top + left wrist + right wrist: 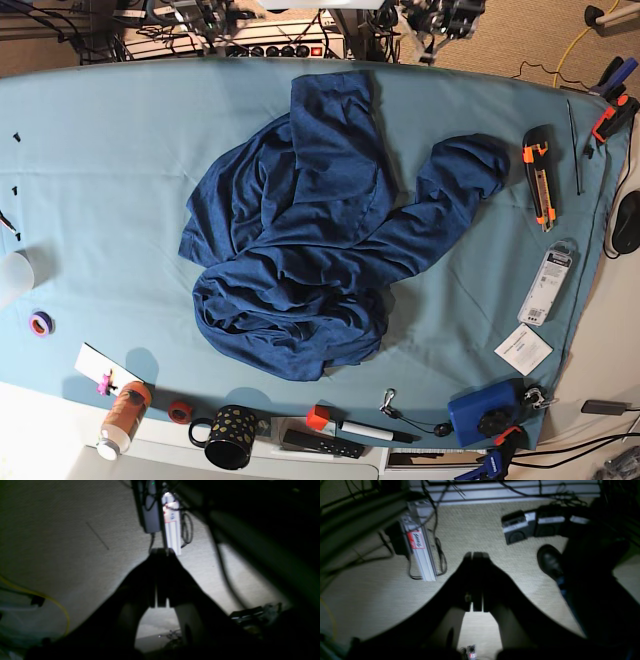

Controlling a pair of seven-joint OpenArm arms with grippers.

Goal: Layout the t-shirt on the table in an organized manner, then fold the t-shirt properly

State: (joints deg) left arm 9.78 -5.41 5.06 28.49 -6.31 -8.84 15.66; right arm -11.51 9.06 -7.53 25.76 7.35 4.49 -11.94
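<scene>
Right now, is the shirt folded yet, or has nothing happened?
Nothing looks done: the t-shirt lies crumpled in a heap on the table. Nothing is in hand; the left gripper and right gripper are shut and empty, off the table. Spreading it flat and folding are both left.

The base view is bright and evenly lit from above, sharp throughout, with the table (pixel 90 180) bowing at the frame edges from wide-angle distortion; the t-shirt (pixel 320 240) casts only soft shadow. Both wrist views are dim and blurred: each tool is a black silhouette against pale carpet (pixel 475 525), corners falling into darkness.
</scene>
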